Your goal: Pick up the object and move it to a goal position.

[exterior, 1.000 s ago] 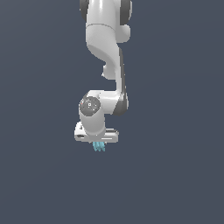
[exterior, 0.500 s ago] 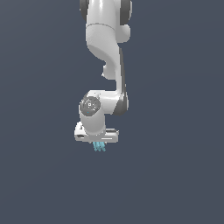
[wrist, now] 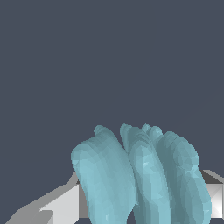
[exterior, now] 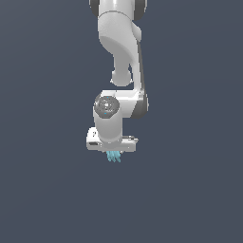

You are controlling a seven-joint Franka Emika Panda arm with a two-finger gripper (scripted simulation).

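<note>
The object (exterior: pixel 114 156) is a small pale cyan-blue thing of several thin curved fins. In the exterior view it hangs just under the white hand of my arm, near the middle of the picture. My gripper (exterior: pixel 114 153) is shut on it and points down. In the wrist view the object (wrist: pixel 140 175) fills the near part of the picture, its ridges side by side, with the grey-white fingers (wrist: pixel 57 203) on either side of it. No goal marker shows in either view.
The white arm (exterior: pixel 121 57) comes down from the top of the exterior view. Around it there is only a flat dark blue-grey background, with no table edge or other object in sight.
</note>
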